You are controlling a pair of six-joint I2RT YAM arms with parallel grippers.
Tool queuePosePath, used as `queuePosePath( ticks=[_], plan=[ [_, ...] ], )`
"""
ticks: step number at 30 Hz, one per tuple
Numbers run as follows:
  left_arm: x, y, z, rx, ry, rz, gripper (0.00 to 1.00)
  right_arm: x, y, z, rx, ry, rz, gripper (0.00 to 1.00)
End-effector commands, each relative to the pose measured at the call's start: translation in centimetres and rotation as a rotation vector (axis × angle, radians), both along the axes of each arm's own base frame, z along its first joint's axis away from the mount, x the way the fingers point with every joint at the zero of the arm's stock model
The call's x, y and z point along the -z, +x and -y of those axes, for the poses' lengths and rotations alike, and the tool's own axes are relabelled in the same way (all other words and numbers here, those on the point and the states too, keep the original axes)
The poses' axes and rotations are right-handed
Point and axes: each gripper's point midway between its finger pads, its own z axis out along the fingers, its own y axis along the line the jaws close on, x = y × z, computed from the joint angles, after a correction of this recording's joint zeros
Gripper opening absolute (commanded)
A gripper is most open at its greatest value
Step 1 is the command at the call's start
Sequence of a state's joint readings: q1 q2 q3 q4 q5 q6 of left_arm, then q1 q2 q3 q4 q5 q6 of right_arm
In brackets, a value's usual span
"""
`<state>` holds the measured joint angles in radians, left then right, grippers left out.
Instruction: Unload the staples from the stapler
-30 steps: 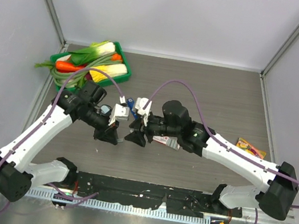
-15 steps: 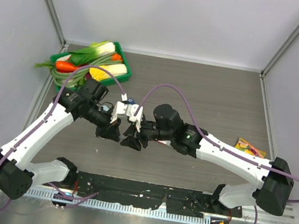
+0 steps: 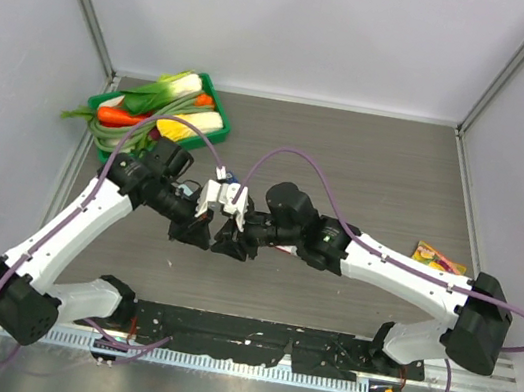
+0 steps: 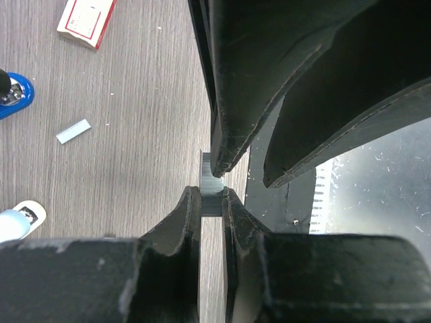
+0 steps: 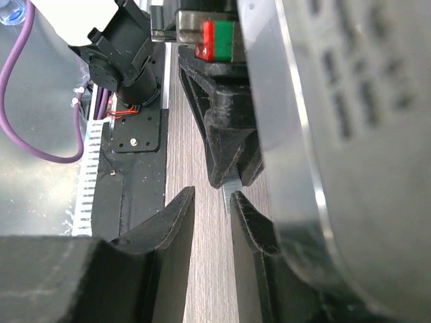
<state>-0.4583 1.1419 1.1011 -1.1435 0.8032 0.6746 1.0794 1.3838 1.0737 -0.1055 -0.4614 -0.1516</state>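
I see the wooden table [image 3: 379,166] carrying a green vegetable tray [image 3: 220,107] at far left and a packet [image 3: 439,258] at right. Mid-table lie a red-white box [image 4: 86,20], a blue stapler [image 4: 15,94] and a loose strip [image 4: 73,131].

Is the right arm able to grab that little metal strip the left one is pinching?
Probably yes: the staples stick out beyond the left gripper, and the right gripper stands open beside that free end.

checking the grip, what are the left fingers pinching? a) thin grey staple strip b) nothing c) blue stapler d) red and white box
a: the left fingers are shut on the staples, a thin grey strip, with the blue stapler lying well apart from them
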Motion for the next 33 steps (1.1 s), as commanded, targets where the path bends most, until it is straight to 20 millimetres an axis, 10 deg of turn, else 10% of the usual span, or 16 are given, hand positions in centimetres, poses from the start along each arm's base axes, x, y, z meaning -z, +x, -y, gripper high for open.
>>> queuePosePath(
  ticks=[1,33],
  plan=[
    [-2.3,0.4,0.9,0.034,-0.063,0.055,0.13,0.0,-0.1,-0.5,-0.008,-0.003,0.019,0.35],
    [-3.5,-1.7,0.8,0.096,-0.106,0.033,0.10,-2.4,0.9,0.6,0.114,0.185,0.058,0.48]
  ],
)
